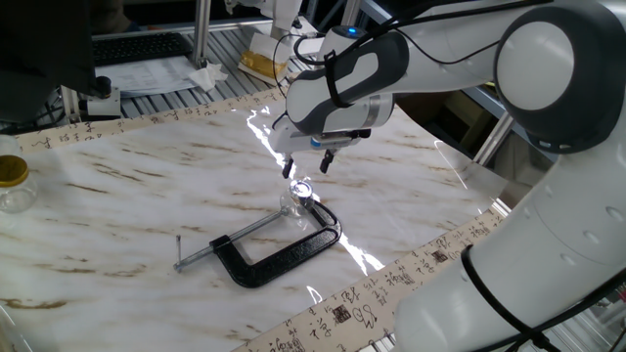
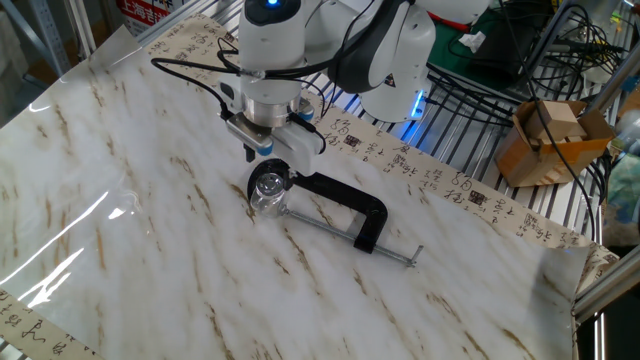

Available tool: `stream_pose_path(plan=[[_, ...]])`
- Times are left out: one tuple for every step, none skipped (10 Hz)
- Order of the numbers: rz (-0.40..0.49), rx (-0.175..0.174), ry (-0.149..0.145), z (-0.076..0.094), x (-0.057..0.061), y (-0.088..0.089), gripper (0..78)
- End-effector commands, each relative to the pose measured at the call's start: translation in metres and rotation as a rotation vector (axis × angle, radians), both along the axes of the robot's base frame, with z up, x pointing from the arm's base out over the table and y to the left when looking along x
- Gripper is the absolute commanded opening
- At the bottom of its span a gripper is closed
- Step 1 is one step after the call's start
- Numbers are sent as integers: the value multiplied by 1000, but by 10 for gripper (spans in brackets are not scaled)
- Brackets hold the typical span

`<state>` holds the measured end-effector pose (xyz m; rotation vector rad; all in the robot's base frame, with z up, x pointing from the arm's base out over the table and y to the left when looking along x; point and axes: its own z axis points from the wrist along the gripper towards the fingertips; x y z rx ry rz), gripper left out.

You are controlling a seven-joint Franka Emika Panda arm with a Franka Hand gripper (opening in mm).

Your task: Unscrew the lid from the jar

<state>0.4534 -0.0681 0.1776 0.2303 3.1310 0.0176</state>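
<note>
A glossy white Franka arm [image 1: 548, 117] with rounded joints, black cables, a blue-lit wrist and a gripper [image 1: 306, 162] with dark fingers.

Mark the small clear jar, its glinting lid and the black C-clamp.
small clear jar [image 2: 268, 199]: the other fixed view, glass body.
glinting clear lid [image 1: 302, 188]: one fixed view, top face.
black C-clamp [image 1: 284, 256]: one fixed view, lower bar.

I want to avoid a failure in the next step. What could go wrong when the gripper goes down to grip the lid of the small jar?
1. The gripper hangs open above the lid. The lid is tiny and glinting, so a slightly off-centre descent could miss it.
2. The jar sits by the jaw of the black C-clamp. I cannot tell whether it is clamped; if not, it may spin with the lid.
</note>
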Motion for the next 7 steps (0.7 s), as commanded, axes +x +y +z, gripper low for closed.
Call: stream_pose_path(plan=[[-25,10,-19,-26,-5,13,774],[-27,11,-24,-30,-8,14,774],[-27,11,-26,-31,-9,14,774],[-26,10,-26,-32,-9,14,774],[-23,9,-26,-32,-9,13,774],[-19,9,-26,-33,-9,11,774],[-17,8,-28,-34,-8,10,774]])
